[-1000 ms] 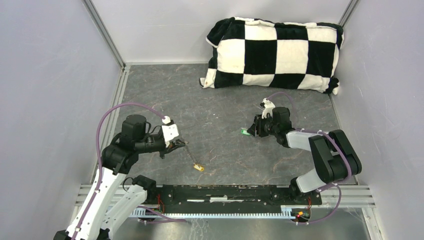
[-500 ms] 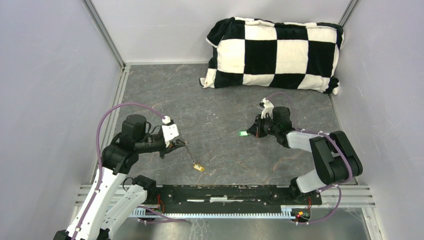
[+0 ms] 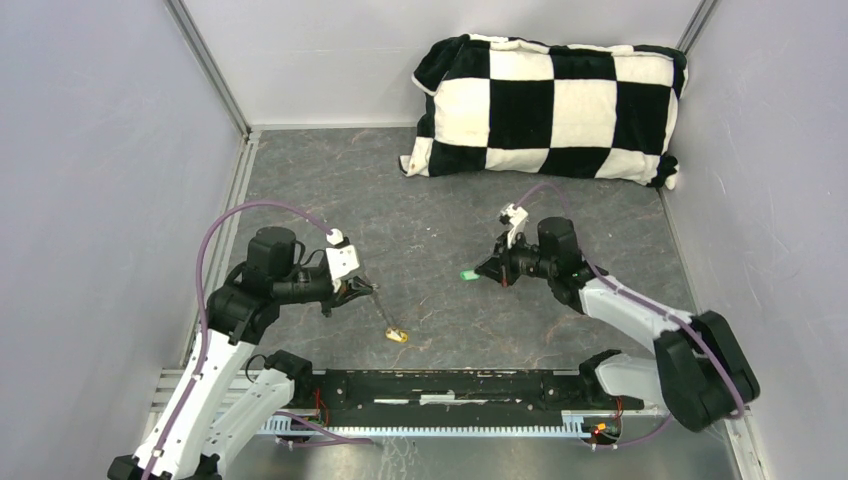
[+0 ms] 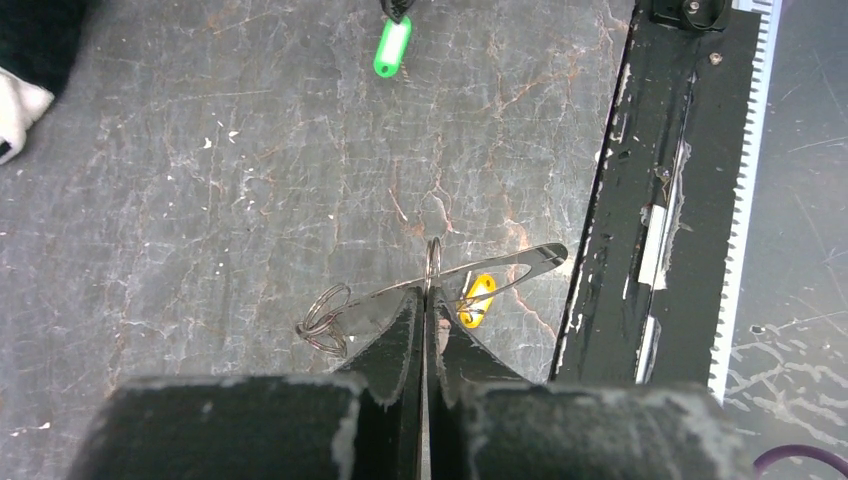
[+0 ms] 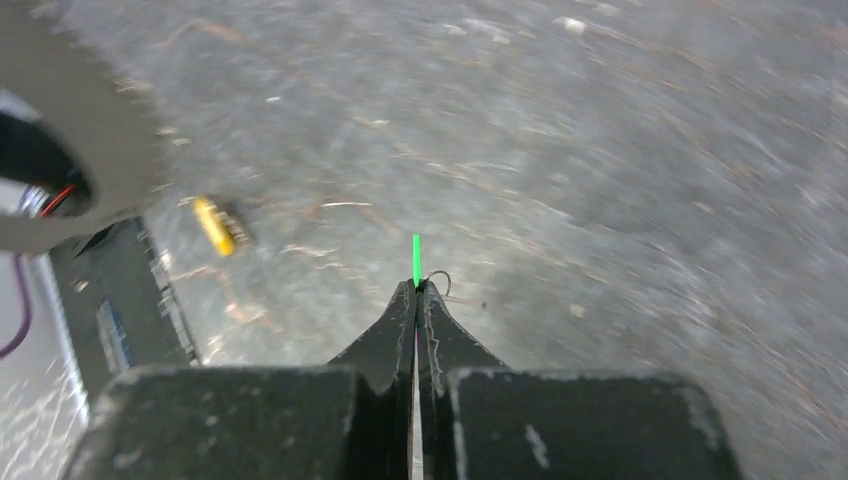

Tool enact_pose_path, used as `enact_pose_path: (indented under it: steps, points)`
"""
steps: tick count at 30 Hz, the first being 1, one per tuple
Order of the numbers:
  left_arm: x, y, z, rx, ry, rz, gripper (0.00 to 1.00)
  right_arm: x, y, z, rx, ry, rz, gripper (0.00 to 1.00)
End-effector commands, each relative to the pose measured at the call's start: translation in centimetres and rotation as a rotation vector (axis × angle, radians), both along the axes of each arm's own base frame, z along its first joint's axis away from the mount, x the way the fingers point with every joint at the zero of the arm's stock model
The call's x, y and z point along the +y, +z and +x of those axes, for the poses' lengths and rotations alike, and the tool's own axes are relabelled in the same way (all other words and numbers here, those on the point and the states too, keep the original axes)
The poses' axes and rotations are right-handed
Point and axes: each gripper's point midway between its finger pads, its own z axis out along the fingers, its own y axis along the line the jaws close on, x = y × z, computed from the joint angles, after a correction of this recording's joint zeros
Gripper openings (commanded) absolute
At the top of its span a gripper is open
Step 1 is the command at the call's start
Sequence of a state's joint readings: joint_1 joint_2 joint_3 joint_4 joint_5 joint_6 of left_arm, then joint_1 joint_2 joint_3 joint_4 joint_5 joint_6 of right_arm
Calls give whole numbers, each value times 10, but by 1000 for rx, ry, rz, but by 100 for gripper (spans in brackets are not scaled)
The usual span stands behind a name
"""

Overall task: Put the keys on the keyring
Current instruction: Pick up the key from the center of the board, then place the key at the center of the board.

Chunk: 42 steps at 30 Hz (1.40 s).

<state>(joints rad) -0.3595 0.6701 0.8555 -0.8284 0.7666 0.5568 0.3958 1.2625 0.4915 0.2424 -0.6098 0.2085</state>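
At left, the left gripper (image 3: 362, 290) is pinched tight on the keyring (image 4: 540, 258). Its two dark fingers (image 4: 395, 340) are pressed together on the thin silvery wire, which stands edge-on between their tips in the wrist view and spreads out to either side. A cluster of small rings (image 4: 325, 318) sits at one end of the wire. From above, the loop slants down from the fingers toward the near edge of the grey table (image 3: 420, 200), and the yellow key (image 3: 397, 335) sits at its lower end, just short of the black rail (image 3: 450, 385) that carries the arm bases. In the left wrist view the yellow head overlaps the loop, but whether the key is threaded on the wire cannot be told. Further right, near the middle of the table and well apart from the keyring, the green key (image 3: 467, 274) juts leftward from the right gripper (image 3: 484, 272). That gripper's fingers (image 5: 385, 340) are clamped together on the key's metal end, and the green head points toward the left arm. The right wrist view is blurred and shows the green head edge-on as a thin bright strip above the fingertips. At the back right, a black-and-white checkered pillow (image 3: 545, 100) lies against the rear wall, clear of both arms.
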Motion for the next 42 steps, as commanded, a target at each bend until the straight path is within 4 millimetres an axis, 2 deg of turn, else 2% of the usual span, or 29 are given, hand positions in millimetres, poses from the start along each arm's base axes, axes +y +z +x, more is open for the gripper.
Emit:
enact_pose_path:
  steps: [1, 7, 11, 14, 22, 25, 29, 35, 38, 42]
  points:
    - [-10, 7, 2, 46, -8, -64, 2, 32, 57, -25, -202, 192, 30, 0]
    - [-15, 4, -1, 107, -23, -79, 2, 64, 109, -61, -326, 362, 93, 0]
    - [-19, 6, -2, 131, -28, -105, 2, 84, 116, -74, -345, 447, 69, 0]
    - [-18, 6, 0, 130, -19, -100, 2, 86, 100, -66, -345, 444, -2, 0]
    - [-14, 8, -1, 89, -17, -86, 2, 66, 15, -85, -171, 476, -125, 5]
    - [-14, 9, -1, 86, -18, -86, 2, 63, -2, -92, -132, 502, -143, 7]
    - [-15, 12, 0, 79, -19, -89, 2, 59, -21, -88, -90, 508, -193, 10]
    - [-14, 13, 0, 71, -12, -88, 2, 50, -39, -68, -40, 457, -246, 17]
    - [-13, 13, 0, 69, -9, -87, 2, 48, -40, -61, -44, 439, -274, 29]
    - [-13, 12, 1, 70, -11, -86, 2, 49, -28, -48, -86, 394, -285, 42]
